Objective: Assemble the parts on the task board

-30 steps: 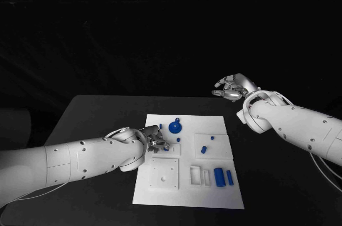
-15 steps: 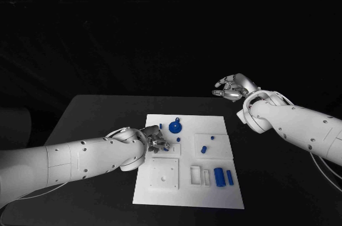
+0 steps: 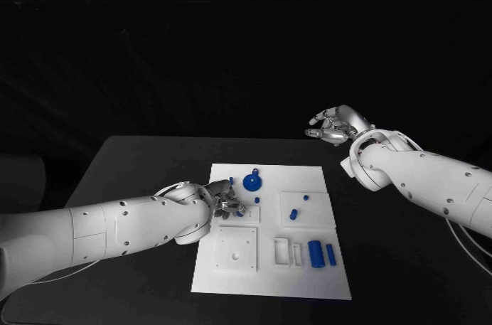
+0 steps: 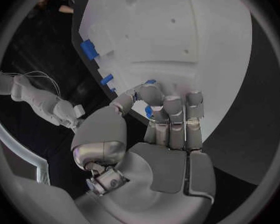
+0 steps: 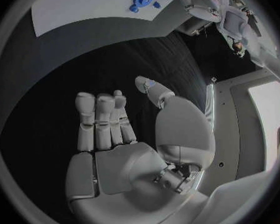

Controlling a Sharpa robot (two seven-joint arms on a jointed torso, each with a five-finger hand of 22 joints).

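The left hand [image 3: 224,199] covered the task board [image 3: 308,268] near its 9 o'clock edge, its curled fingers [image 4: 171,115] hid most of a small blue part [image 4: 149,111], and whether they gripped it could not be told.

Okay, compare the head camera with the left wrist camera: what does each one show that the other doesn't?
Head view alone: the right silver hand raised beyond the black table's far edge, holding nothing, and the round blue disc part on the white task board.

Left wrist view alone: the left silver hand's palm side, fingers pressed together over a small blue piece at the board's edge.

Both: the board, the left hand, and blue block parts.
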